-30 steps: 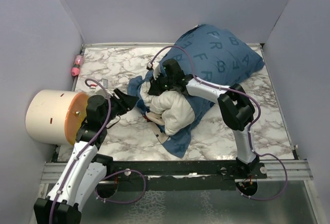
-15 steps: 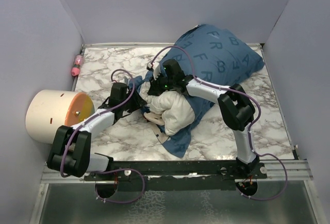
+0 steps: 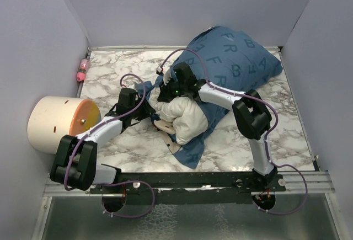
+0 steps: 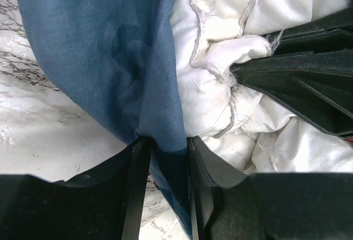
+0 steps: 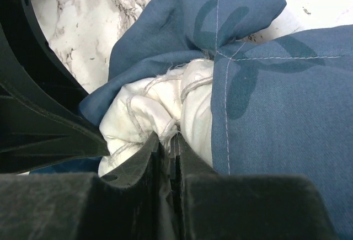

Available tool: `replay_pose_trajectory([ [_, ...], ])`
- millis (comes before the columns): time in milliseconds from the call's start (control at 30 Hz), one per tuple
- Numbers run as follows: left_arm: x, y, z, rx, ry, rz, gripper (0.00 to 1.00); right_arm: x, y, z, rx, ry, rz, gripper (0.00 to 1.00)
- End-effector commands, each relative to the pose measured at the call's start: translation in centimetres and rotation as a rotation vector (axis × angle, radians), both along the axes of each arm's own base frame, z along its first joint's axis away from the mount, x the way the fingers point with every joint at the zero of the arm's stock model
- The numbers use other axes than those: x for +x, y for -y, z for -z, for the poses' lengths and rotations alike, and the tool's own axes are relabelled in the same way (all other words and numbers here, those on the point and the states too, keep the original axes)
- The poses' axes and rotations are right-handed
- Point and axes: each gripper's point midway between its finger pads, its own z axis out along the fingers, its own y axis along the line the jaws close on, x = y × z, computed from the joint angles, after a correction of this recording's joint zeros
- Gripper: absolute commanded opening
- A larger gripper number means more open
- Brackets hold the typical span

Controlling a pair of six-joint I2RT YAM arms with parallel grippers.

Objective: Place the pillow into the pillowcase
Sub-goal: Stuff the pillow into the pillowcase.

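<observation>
Surface (image 3: 138, 146): front strip & R-front corner lay free. Obstacles were: pillowcase (image 3: 231, 58) bulk far R; pillow (image 3: 187, 118) ctr; cream cylinder (image 3: 55, 124) at L edge; pink bottle (image 3: 83, 70) far-L corner.

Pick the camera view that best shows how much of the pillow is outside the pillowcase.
Top external: it shows nearly the whole pillowcase and the pillow end bulging from its mouth. Both wrist views show only close-up bunched white fabric against blue cloth.
</observation>
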Motion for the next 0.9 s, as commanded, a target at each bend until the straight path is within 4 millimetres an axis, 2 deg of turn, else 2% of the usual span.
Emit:
replay_pose_trajectory([
  [0,-0.7,0.0,0.5,0.009,-0.022,0.029,0.35,-1.7,6.0,10.4,-0.273,-0.207,0.089,0.09],
  [67,-1.0,0.0,0.6,0.010,-0.027,0.037,0.35,-1.7,6.0,10.4,-0.276,-0.205,0.092,0.10],
  [133,-1.3,-0.1,0.7,0.014,-0.034,0.039,0.29,-1.5,6.2,10.5,-0.280,-0.202,0.098,0.10],
  [167,-1.5,-0.2,0.8,0.015,-0.036,0.039,0.24,-1.4,6.2,10.5,-0.282,-0.201,0.099,0.10],
  [233,-1.7,-0.3,0.7,0.016,-0.034,0.040,0.08,-1.4,6.2,10.6,-0.288,-0.201,0.102,0.10],
  [300,-2.0,-0.4,0.7,0.020,-0.034,0.043,0.00,-1.2,6.3,10.7,-0.296,-0.200,0.107,0.10],
  [433,-2.2,-1.0,-0.4,0.034,-0.011,0.043,0.00,-0.8,7.0,10.8,-0.316,-0.196,0.128,0.10],
  [533,-2.0,-1.8,-2.3,0.048,0.041,0.040,0.00,-0.5,7.7,10.9,-0.339,-0.186,0.147,0.10],
  [633,-1.5,-2.9,-5.3,0.067,0.120,0.024,0.00,-0.3,8.9,11.4,-0.367,-0.188,0.167,0.09],
  [700,-1.0,-3.0,-8.4,0.068,0.206,0.032,0.00,-0.5,9.7,12.0,-0.390,-0.200,0.175,0.08],
  [800,-0.6,-1.5,-14.4,-0.002,0.363,0.097,0.00,-1.0,10.8,13.3,-0.440,-0.211,0.183,0.06],
  [867,-0.7,-0.3,-19.3,-0.077,0.475,0.147,0.00,-1.3,11.7,14.2,-0.484,-0.220,0.190,0.06],
])
